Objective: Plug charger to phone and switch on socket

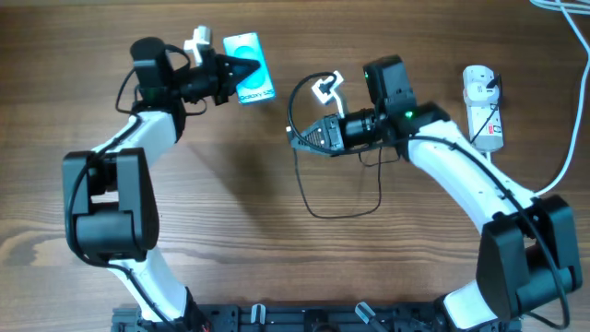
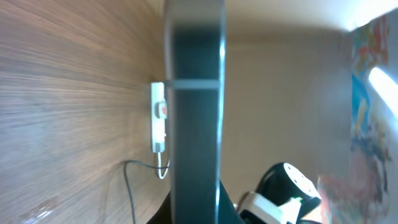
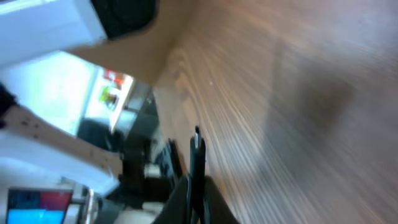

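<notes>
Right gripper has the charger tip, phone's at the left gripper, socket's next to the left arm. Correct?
No. The socket lies at the far right, beside the right arm, as the overhead view shows. The rest holds: the right gripper pinches the charger tip, and the phone is at the left gripper.

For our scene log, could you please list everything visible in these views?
phone: one, teal screen with white frame, upper left of centre, in the left gripper
charger: one, thin black cable, looped mid-table, tip end in the right gripper
socket: one, white with a red mark, far right
white cable: one, top right corner
table: one, brown wood grain
left gripper: one, black, closed on the phone
right gripper: one, black, closed on the charger
</notes>
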Tool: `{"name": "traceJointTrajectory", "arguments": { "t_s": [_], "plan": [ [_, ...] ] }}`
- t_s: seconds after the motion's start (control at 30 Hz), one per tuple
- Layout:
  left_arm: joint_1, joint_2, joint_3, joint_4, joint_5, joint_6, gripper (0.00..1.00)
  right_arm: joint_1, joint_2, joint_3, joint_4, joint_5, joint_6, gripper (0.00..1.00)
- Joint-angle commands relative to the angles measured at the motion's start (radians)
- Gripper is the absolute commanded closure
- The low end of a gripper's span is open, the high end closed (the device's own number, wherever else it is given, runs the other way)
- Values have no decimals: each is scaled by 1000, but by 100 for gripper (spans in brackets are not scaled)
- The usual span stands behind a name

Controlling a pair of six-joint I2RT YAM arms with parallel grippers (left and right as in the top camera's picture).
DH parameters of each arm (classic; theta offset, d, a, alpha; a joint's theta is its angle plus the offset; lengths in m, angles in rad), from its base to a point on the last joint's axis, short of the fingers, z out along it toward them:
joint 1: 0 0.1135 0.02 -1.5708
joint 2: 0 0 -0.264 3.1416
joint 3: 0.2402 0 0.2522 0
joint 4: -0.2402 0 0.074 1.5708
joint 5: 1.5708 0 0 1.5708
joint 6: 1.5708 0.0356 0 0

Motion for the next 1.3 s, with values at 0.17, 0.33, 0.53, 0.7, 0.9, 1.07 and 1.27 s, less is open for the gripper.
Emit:
{"name": "traceJointTrajectory", "arguments": {
  "t_s": [0.17,0.33,0.53,0.7,0.9,1.07,1.27],
  "plan": [
    [-30,-43,18,276,55,-187,96,3,-18,-214,595,-111,533,95],
    [-39,-43,18,321,107,-189,96,3,6,-230,689,-106,604,95],
    [-63,-43,18,321,145,-185,96,3,19,-230,723,-91,644,95],
    [-84,-43,18,321,150,-185,96,3,24,-230,733,-79,664,96],
    [-85,-43,18,321,150,-186,96,3,25,-230,789,-68,701,95],
    [-87,-43,18,321,150,-191,96,3,25,-230,797,-57,719,96],
    [-105,-43,18,321,145,-194,96,12,25,-230,797,-46,721,96]
  ]
}}
